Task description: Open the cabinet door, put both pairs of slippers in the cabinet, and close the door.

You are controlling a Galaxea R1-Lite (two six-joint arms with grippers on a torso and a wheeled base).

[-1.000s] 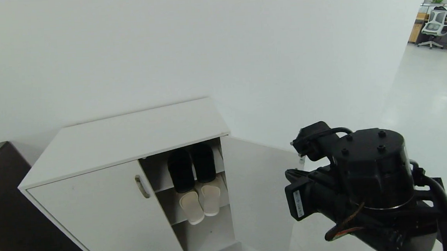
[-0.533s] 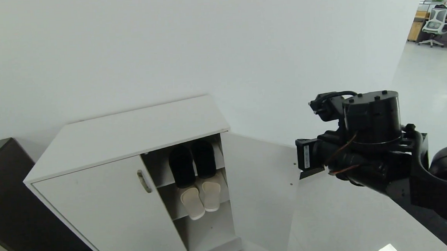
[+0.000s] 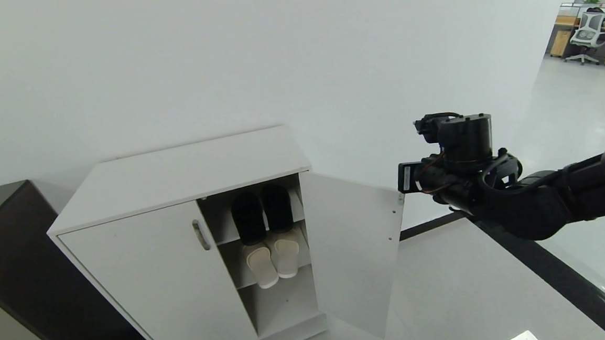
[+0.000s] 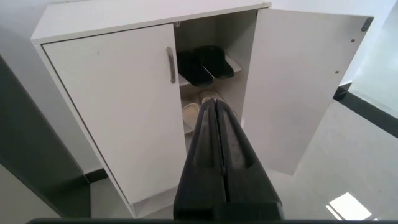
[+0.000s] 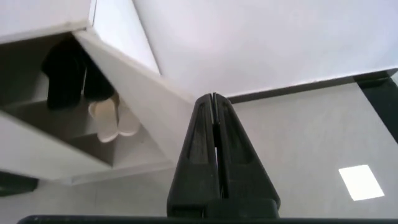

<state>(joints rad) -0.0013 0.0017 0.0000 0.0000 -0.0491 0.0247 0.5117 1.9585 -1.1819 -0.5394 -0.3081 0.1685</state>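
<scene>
Cabinet [image 3: 176,172]: white, two doors, against the wall [image 3: 275,61]; a dark unit [image 3: 9,272] stands just beside its left side.
Left door [image 3: 152,284]: shut, with an upright metal handle [image 3: 200,234] near its inner edge.
Right door [image 3: 357,250]: swung open, standing out from the cabinet front.
Black pair [image 3: 262,214]: inside on the top shelf, side by side.
Pale pair [image 3: 271,258]: inside on the shelf below, directly under the black pair, ends jutting over the shelf edge.
Right gripper [image 5: 215,99]: jaws pressed together, holding nothing. It is in the air on the right arm [image 3: 535,203], near the right door's top outer corner.
Left gripper [image 4: 215,102]: jaws pressed together, nothing between them. It is in front of the cabinet, pointed at the open side.
Floor [image 3: 447,298]: pale, crossed by a dark strip.
</scene>
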